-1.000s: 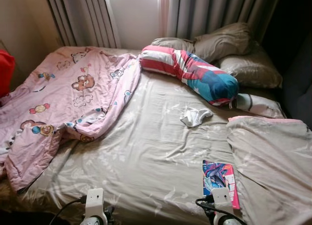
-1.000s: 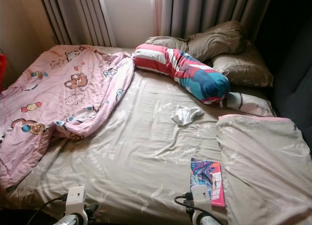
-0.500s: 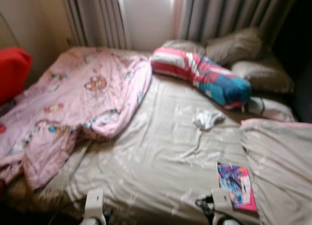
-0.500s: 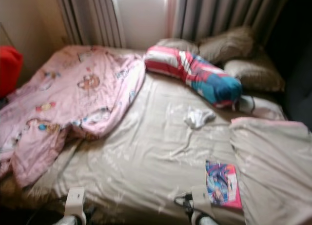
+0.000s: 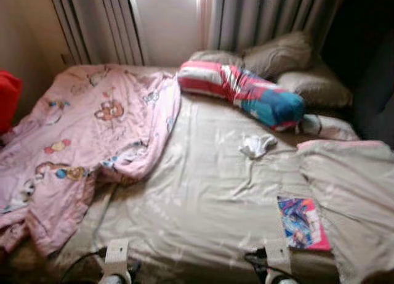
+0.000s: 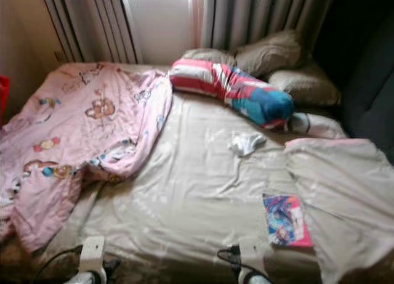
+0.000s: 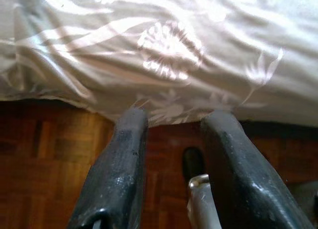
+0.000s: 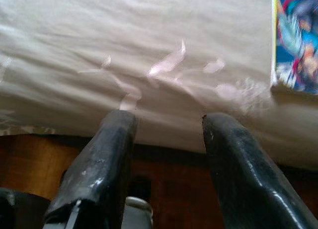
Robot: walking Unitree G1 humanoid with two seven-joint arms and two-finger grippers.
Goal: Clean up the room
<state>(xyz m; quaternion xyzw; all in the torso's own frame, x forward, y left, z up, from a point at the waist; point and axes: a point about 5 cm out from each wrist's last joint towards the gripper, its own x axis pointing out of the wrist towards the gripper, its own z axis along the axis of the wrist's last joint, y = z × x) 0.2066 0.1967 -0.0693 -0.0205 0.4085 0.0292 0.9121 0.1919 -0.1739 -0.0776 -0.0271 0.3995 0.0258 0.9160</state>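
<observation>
Evidently, both grippers, left gripper (image 7: 174, 124) and right gripper (image 8: 166, 124), hung parted and empty at the bed's (image 5: 203, 198) lower edge. The comic book (image 5: 301, 222), lower right, probably suited a flat pinch by the right gripper.

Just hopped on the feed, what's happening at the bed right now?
The robot stands at the foot of an unmade bed and handles nothing yet. Both end effectors, left and right, hang open and empty over the wooden floor at the beige sheet's edge. A colourful thin book lies near the right one. A small white cloth sits mid-bed, a pink cartoon blanket is bunched at the left, and a striped bolster lies by the pillows.
</observation>
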